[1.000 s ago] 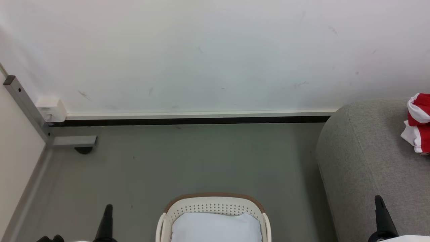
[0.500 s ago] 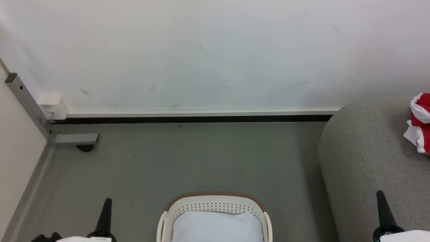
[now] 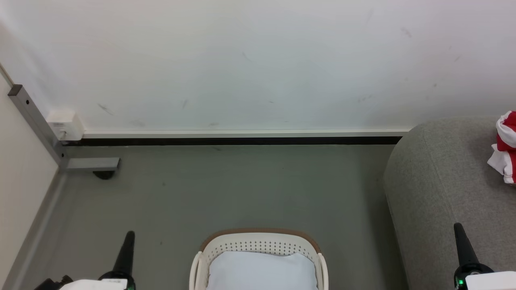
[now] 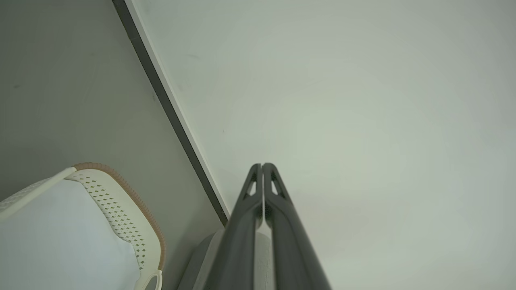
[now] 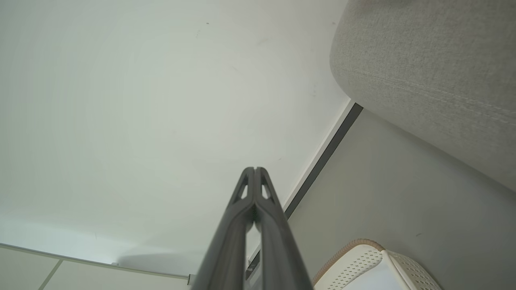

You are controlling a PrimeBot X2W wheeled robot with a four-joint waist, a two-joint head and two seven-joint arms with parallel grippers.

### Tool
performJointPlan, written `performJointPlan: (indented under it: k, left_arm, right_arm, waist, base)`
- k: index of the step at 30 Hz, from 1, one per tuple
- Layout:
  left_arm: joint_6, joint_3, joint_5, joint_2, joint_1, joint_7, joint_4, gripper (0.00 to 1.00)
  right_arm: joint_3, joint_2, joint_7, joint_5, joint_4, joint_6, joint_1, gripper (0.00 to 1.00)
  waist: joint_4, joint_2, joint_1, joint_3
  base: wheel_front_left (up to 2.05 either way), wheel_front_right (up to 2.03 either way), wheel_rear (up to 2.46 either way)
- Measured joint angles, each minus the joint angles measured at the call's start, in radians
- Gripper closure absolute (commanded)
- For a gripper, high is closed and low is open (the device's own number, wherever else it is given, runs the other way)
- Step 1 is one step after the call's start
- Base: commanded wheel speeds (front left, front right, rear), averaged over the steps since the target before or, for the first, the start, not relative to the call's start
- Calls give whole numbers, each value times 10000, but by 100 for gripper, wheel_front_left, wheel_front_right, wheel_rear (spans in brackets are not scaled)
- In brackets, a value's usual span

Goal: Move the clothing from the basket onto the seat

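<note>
The basket [image 3: 258,238] is sitting on the floor [image 3: 242,189] holding a white cloth [image 3: 262,270], while the red and white clothing [image 3: 506,147] is lying on the grey seat [image 3: 435,181], well to the basket's right. The left gripper [image 4: 262,166] is hovering left of the basket and the right gripper [image 5: 254,169] right of it, each with jaws pressed together, pinching nothing.

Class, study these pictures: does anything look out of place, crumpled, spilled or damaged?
Little stands out. The red jersey lies crumpled, not folded, on the grey seat, and dark scuffs mark the white wall. Nothing looks spilled or broken.
</note>
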State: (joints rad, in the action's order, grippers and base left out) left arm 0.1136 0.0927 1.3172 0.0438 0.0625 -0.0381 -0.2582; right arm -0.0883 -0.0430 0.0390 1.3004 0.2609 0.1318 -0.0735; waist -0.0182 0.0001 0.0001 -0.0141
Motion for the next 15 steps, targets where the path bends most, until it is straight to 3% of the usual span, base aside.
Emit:
performJointPlan:
  k: [15]
  left_arm:
    - [50, 90, 1304, 8, 186, -330, 48, 100]
  right_arm:
    - [-111, -12, 324, 1383, -48, 0, -91, 100]
  waist:
    - [73, 0, 0, 69]
  base:
    - [0, 0, 0]
